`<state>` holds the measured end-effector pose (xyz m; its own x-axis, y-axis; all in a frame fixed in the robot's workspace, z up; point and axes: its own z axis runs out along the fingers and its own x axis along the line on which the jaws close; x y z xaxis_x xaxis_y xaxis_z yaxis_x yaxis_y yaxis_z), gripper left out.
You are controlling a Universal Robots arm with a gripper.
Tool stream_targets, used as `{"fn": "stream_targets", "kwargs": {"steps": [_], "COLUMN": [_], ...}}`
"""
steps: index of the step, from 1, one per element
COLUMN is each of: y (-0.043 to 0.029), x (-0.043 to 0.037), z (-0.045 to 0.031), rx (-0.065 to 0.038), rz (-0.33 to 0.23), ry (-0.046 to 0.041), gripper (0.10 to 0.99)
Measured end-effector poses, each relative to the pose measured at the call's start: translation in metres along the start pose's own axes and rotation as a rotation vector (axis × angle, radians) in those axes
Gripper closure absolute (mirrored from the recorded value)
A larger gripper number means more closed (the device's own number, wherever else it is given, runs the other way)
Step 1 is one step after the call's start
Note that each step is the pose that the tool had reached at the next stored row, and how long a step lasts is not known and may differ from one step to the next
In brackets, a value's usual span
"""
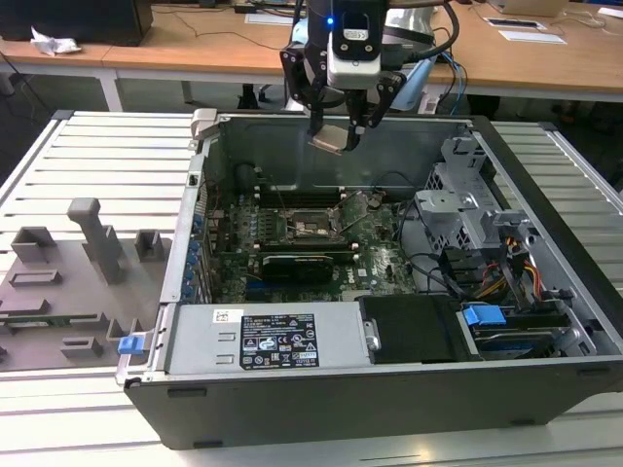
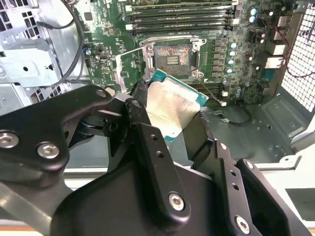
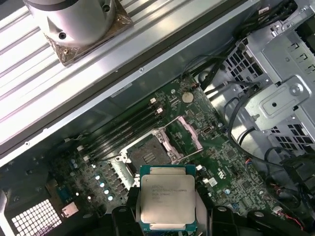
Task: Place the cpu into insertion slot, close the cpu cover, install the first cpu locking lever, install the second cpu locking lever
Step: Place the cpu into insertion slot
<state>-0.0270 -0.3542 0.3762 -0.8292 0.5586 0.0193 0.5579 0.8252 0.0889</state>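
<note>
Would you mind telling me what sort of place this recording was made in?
Probably a robotics lab or workshop: an open computer case sits on a slatted metal table, grey fixtures lie beside it, and wooden desks stand behind.

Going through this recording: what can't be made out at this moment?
- Contacts inside the insertion slot: too small in all views.
- Edges of the cpu, exterior view: partly hidden by the gripper holding it.
- Near edge of the motherboard, exterior view: hidden behind the power supply.
</note>
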Motion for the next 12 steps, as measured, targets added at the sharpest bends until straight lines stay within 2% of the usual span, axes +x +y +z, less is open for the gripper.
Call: {"fn": "stream_targets", "kwargs": {"steps": [3,4,12], "y": [0.0,0.0,0.0], "x": [0.0,0.0,0.0], "z": [0.0001,0.0001,0.0002], "rx": [-0.001,-0.001,-0.003], "rz": [0.034,0.062,0.149], "ry": [-0.0031,-0.0056,-0.0133], "gripper": [0.553,0.553,0.553]}}
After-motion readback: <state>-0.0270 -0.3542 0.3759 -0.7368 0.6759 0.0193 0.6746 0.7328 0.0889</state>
